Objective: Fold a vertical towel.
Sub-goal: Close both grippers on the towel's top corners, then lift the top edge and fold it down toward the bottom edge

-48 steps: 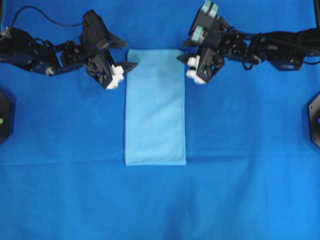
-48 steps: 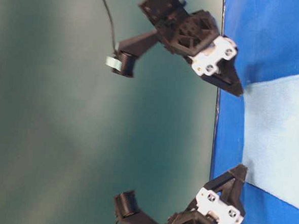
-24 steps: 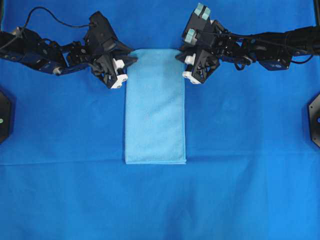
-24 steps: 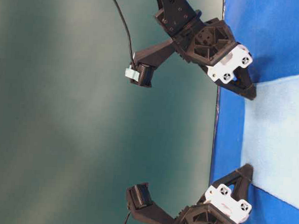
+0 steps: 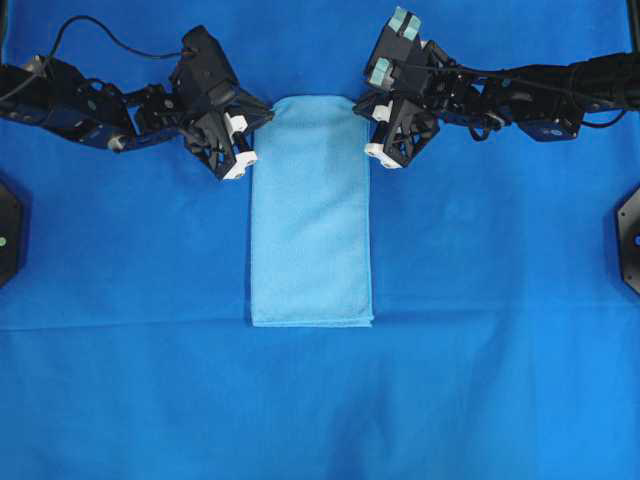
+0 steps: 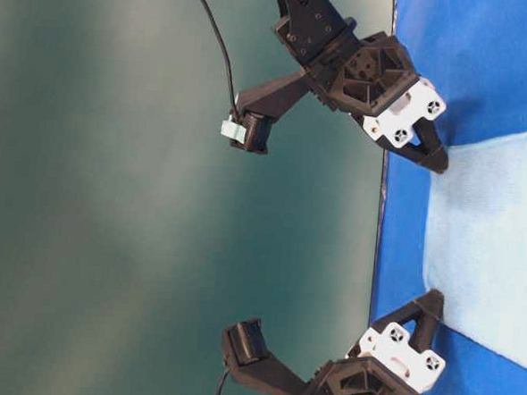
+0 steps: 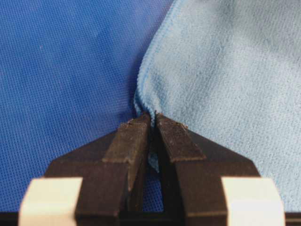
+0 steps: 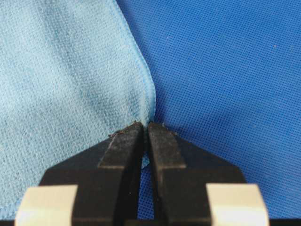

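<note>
The light sky-blue towel (image 5: 311, 215) lies flat and lengthwise on the darker blue sheet, its long side running away from the front edge. My left gripper (image 5: 262, 115) sits at the towel's far left corner and my right gripper (image 5: 360, 103) at the far right corner. In the left wrist view the black fingers (image 7: 134, 136) of the left gripper (image 7: 154, 115) are shut on the towel's (image 7: 221, 70) pinched corner. In the right wrist view the right gripper (image 8: 146, 125) is shut on the hem corner of the towel (image 8: 61, 70). In the table-level view both pairs of fingertips touch the towel's (image 6: 489, 238) end.
A royal-blue sheet (image 5: 480, 300) covers the whole table. Black mounts stand at the left edge (image 5: 8, 235) and right edge (image 5: 630, 240). Both arms stretch in from the far corners. A teal wall (image 6: 111, 197) lies beyond the table's end.
Both grippers have come down onto the towel's far corners and closed from wide open to shut on them. The corners are drawn slightly inward and rounded.
</note>
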`<state>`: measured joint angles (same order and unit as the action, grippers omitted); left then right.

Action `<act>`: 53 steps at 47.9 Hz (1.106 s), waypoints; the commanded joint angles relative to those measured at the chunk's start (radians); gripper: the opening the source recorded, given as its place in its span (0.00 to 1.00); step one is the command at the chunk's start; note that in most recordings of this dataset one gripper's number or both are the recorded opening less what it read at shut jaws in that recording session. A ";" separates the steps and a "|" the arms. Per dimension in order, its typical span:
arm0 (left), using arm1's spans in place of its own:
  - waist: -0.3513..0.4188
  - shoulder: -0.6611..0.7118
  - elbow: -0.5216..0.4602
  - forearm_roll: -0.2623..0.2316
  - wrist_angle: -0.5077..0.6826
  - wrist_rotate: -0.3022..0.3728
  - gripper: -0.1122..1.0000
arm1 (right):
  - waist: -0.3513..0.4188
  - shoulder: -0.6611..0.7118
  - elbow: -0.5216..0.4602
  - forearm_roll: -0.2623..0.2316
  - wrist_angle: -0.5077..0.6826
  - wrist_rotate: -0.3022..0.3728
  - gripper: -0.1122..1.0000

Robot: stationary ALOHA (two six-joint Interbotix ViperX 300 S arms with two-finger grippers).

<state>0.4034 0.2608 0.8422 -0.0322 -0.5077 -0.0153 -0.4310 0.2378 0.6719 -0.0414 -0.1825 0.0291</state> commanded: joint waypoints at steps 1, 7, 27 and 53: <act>0.015 -0.044 -0.021 0.002 0.000 0.009 0.13 | -0.006 -0.032 -0.009 -0.002 -0.003 0.003 0.14; 0.038 -0.066 -0.034 0.002 0.012 0.041 0.13 | -0.032 -0.058 -0.011 -0.002 0.000 -0.002 0.14; 0.077 -0.081 -0.067 0.002 0.044 0.069 0.13 | -0.109 -0.078 -0.032 -0.006 0.017 -0.018 0.14; 0.014 -0.318 -0.049 0.002 0.219 0.152 0.13 | -0.043 -0.305 -0.021 -0.006 0.150 -0.012 0.14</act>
<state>0.4418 0.0031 0.7992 -0.0322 -0.3083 0.1227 -0.4924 -0.0046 0.6565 -0.0460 -0.0460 0.0169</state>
